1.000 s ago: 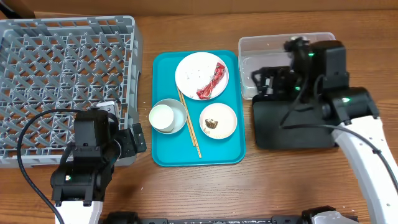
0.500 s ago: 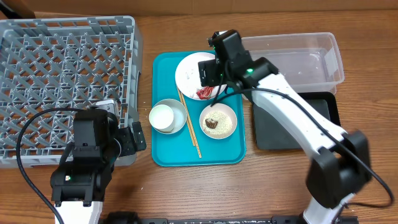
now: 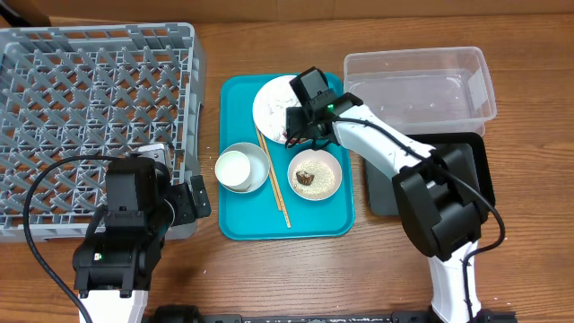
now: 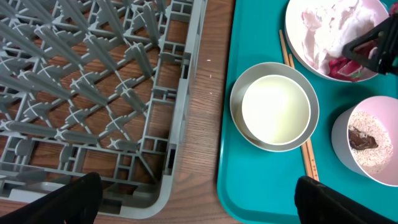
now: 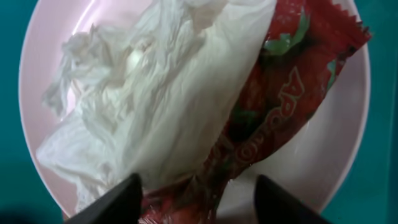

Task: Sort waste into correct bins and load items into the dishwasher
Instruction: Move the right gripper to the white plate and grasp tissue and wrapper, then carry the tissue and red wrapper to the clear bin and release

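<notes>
My right gripper (image 3: 294, 128) (image 5: 199, 200) is open and low over the large white plate (image 3: 267, 100) (image 5: 348, 149). Its fingers stand either side of the lower end of the red-and-white wrapper (image 5: 280, 112), which lies beside crumpled white paper (image 5: 155, 118). Both also show in the left wrist view, wrapper (image 4: 345, 67) and paper (image 4: 329, 28). The small bowl (image 3: 330, 170) holds rice and a brown lump (image 3: 306, 178). A white bowl (image 3: 257, 167) (image 4: 273, 106) appears to hold the cup (image 3: 233, 168). Two chopsticks (image 3: 276, 190) lie beside it. My left gripper (image 3: 184, 202) (image 4: 193, 205) is open and empty by the dish rack's corner.
The plate, bowls and chopsticks sit on a teal serving tray (image 3: 260, 226) (image 4: 261, 186). The grey dish rack (image 3: 90, 90) (image 4: 93, 93) fills the left. A clear tub (image 3: 421, 85) stands at the back right, with the black tray (image 3: 381, 193) in front of it.
My right arm swung left from over the clear tub and black tray to the large plate and came down around the wrapper. The left arm has not moved.
</notes>
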### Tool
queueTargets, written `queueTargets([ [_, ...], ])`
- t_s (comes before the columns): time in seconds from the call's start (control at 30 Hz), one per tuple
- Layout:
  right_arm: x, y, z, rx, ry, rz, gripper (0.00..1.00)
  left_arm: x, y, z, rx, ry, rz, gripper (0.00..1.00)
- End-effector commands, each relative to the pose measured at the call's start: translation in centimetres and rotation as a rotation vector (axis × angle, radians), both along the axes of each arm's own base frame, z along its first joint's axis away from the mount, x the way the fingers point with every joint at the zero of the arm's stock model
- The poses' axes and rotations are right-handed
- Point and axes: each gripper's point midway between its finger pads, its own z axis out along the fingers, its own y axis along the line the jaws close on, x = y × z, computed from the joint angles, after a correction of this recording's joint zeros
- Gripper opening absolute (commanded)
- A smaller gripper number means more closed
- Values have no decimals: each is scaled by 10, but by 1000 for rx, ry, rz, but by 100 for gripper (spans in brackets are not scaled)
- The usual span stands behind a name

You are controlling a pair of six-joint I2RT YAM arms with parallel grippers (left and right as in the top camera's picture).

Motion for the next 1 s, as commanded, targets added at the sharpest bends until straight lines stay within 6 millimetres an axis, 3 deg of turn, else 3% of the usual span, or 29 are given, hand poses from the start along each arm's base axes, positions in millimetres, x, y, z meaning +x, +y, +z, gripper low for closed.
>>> queueTargets([
  [0.0, 11, 7, 10, 28, -37, -7, 45, 3, 0, 11, 2, -28, 0, 100],
  [0.07, 9, 7, 9, 28, -30, -5, 30, 3, 0, 11, 2, -27, 0, 100],
  [0.13, 5, 4, 7, 14, -9, -5, 7, 3, 0, 11, 2, -27, 0, 100],
  [0.23, 5, -3, 23, 15, -20, -15, 4, 3, 0, 11, 2, -27, 0, 100],
  [0.33, 14, -13, 60, 38, -88, -32, 4, 3, 0, 11, 2, -29, 0, 100],
  [0.37, 20, -20, 91, 54, -151, -23, 4, 3, 0, 11, 2, -29, 1, 100],
  [0.43, 25, -29, 123, 62, -220, -14, 4, 3, 0, 11, 2, -29, 1, 100],
  [0.53, 34, -68, 178, 59, -335, -101, 4, 3, 0, 11, 2, -29, 1, 100],
  [0.57, 36, -78, 185, 63, -348, -122, 4, 3, 0, 11, 2, -29, 1, 100],
  [0.7, 46, -115, 191, 57, -354, -202, 4, 3, 0, 11, 2, -29, 1, 100],
  [0.77, 48, -166, 176, 9, -301, -355, 4, 3, 0, 11, 2, -29, 0, 100],
  [0.8, 47, -181, 170, -6, -273, -384, 4, 4, 0, 11, 2, -29, 0, 100],
  [0.9, 45, -196, 161, -26, -237, -410, 6, 4, 0, 11, 2, -30, 1, 100],
  [0.97, 43, -203, 156, -36, -217, -422, 20, 4, 0, 11, 2, -29, 0, 100],
])
